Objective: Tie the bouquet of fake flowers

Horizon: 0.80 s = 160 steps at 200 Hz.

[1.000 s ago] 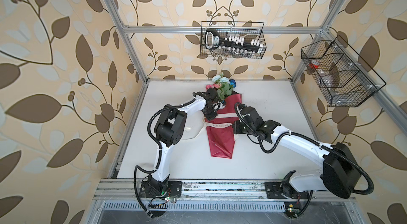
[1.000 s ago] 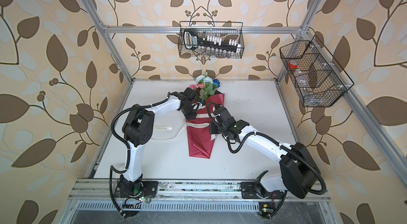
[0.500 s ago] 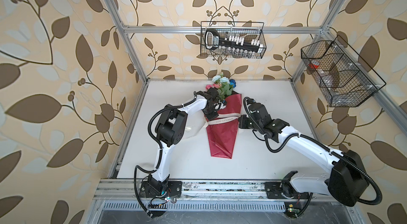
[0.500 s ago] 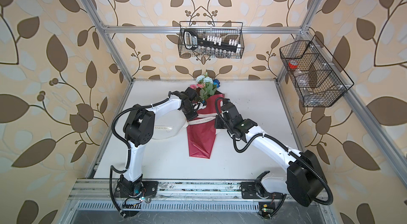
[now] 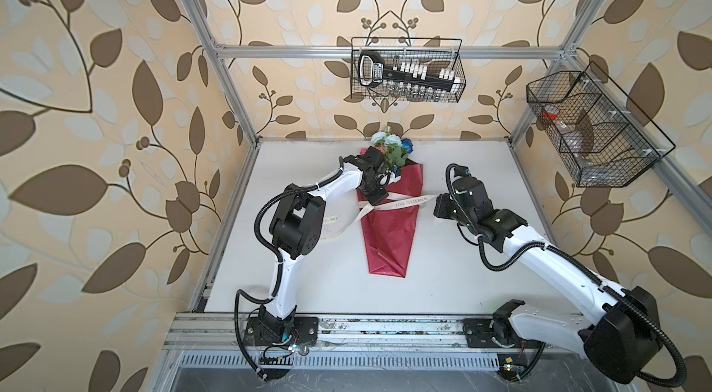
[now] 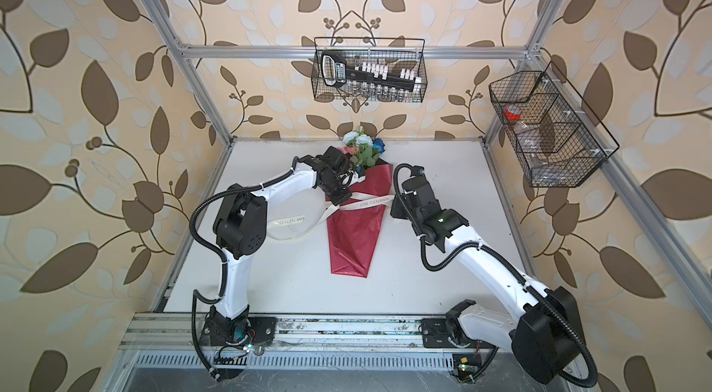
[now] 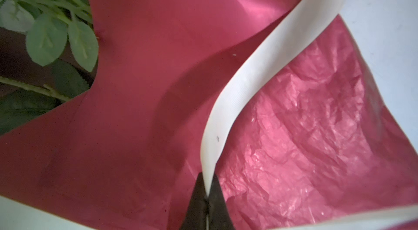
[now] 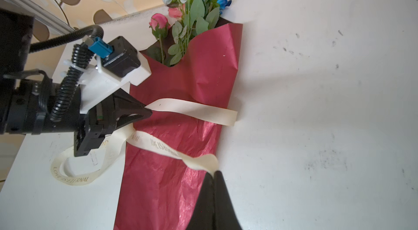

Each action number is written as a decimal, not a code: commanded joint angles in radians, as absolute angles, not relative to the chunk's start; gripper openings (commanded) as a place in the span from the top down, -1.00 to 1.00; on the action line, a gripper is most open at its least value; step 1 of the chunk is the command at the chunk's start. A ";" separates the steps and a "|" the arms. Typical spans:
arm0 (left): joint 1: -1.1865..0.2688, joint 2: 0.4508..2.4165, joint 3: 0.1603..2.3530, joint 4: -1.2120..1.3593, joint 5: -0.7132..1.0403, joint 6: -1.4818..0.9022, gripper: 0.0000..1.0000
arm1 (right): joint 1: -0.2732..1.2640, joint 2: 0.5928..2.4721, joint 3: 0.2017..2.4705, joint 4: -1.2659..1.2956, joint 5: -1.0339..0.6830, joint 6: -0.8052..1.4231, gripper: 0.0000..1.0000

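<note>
Starting left: slack loop of the cream ribbon point(image 8: 72, 179) lies on the bench point(image 5: 435, 274) beside the left arm point(image 5: 339, 182). That arm reaches over the red wrapping sheet point(image 5: 387, 243) near its open end, wrist bent down. The left jaws are closed tight, pinching the ribbon, and they cover the sheet's left edge. The bouquet of fake flowers point(image 8: 192, 7) sits inside the sheet mid-bench, blooms poking out toward the back wall, stems mostly hidden. Ribbon crosses the sheet twice. The right arm point(image 5: 547, 255) is raised, right jaws clamped closed on the ribbon's other end at the sheet's right edge. Bench is white, scuffed. Back wall carries a wire basket point(image 5: 408, 74), right wall another wire basket point(image 5: 593, 132); leaf-print wallpaper.
</note>
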<state>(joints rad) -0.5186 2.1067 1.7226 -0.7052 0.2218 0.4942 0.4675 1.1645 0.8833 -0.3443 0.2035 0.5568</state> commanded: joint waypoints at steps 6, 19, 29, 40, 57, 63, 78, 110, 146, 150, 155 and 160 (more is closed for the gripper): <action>-0.535 2.066 1.783 -0.682 0.279 0.448 1.00 | 0.434 1.134 0.854 -0.393 0.258 0.545 1.00; -0.544 2.076 1.794 -0.668 0.276 0.432 1.00 | 0.416 1.124 0.848 -0.410 0.269 0.542 1.00; -0.551 2.087 1.806 -0.663 0.269 0.416 1.00 | 0.403 1.114 0.842 -0.419 0.271 0.538 1.00; -0.560 2.099 1.820 -0.654 0.261 0.399 1.00 | 0.385 1.102 0.833 -0.425 0.267 0.535 1.00; -0.566 2.107 1.830 -0.636 0.266 0.369 1.00 | 0.363 1.088 0.819 -0.426 0.257 0.532 1.00; -0.567 2.109 1.832 -0.629 0.269 0.357 1.00 | 0.356 1.085 0.815 -0.427 0.250 0.532 1.00; -0.570 2.107 1.830 -0.609 0.286 0.329 1.00 | 0.353 1.089 0.805 -0.425 0.228 0.532 1.00; -0.573 2.112 1.818 -0.595 0.310 0.305 1.00 | 0.353 1.133 0.772 -0.318 0.019 0.543 1.00; -0.573 2.107 1.788 -0.585 0.297 0.295 1.00 | 0.382 1.247 0.728 -0.046 -0.283 0.622 1.00; -0.573 2.104 1.783 -0.581 0.296 0.293 1.00 | 0.391 1.263 0.730 -0.024 -0.296 0.629 1.00; -0.573 2.100 1.778 -0.578 0.296 0.292 1.00 | 0.404 1.285 0.734 -0.001 -0.312 0.636 1.00; -0.573 2.096 1.774 -0.575 0.297 0.291 1.00 | 0.414 1.303 0.737 0.020 -0.327 0.637 1.00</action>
